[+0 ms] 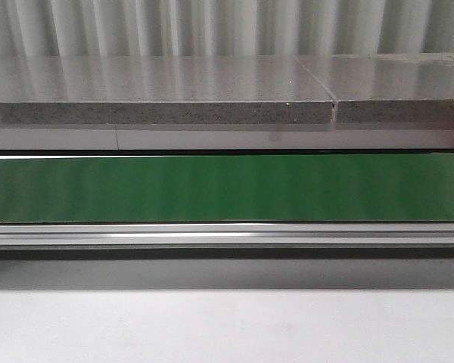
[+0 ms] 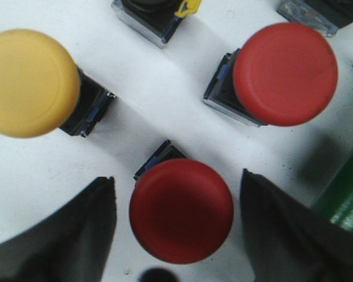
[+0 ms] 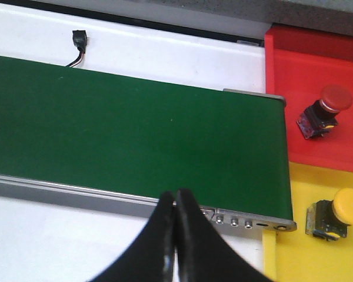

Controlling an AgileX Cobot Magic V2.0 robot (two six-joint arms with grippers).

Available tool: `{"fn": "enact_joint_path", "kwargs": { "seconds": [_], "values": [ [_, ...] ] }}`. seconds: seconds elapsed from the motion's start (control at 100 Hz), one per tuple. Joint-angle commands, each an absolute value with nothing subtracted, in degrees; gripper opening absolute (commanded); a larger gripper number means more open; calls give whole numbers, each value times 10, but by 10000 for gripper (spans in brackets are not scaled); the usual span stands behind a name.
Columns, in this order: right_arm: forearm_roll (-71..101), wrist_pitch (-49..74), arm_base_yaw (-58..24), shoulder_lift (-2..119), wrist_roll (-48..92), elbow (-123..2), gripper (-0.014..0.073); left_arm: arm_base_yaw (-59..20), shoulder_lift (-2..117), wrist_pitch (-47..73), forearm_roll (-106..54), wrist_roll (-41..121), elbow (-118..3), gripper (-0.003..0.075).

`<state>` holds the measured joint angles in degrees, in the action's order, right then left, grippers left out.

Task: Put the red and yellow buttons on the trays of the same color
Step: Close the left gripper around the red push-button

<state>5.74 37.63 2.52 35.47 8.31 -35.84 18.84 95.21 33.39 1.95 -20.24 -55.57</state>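
A red button (image 2: 181, 210) sits on the white tabletop (image 2: 23, 176) directly between the spread fingers (image 2: 70, 235) of my left tool (image 2: 179, 235), which stands apart on either side of its cap without touching it. A second red button (image 2: 284, 73) lies just beyond it on one side and a yellow button (image 2: 28, 82) on the other, each tipped over so its black and grey base shows; two more switch bases (image 2: 156, 17) are cut off at the frame's edge, and a corner of green belt (image 2: 344, 200) shows beside my finger. My right tool (image 3: 176, 235) hangs with its black fingers pressed together, holding nothing, over the near rail of the green conveyor belt (image 3: 135, 141). Past the belt's end stand the two trays side by side: the red tray (image 3: 294, 64) carries one red-capped button (image 3: 323, 110) lying on its side, and the yellow tray (image 3: 288, 247) next to it carries one yellow-capped button (image 3: 336, 214). A small black connector with thin wires (image 3: 78, 44) rests on the white surface beyond the belt. From the front, the belt runs the full width of the scene in its aluminium frame (image 1: 227, 234), with a speckled grey stone ledge (image 1: 159, 102) behind it and a pale corrugated wall (image 1: 227, 26) at the back; neither of my arms appears in that view.
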Motion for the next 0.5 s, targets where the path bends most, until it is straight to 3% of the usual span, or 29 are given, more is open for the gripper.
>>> {"fn": "enact_joint_path", "kwargs": {
  "seconds": [0.0, 0.22, 0.49],
  "values": [
    [58, 342, 23, 354, 90, -373, -69, 190, 932, 324, 16, -194, -572, 238],
    [58, 342, 23, 354, 90, -373, -69, 190, 899, 336, 15, -190, -572, -1],
    [58, 342, 23, 354, 90, -373, -69, 181, 785, 339, 10, -165, -572, -20]
  ]
}}
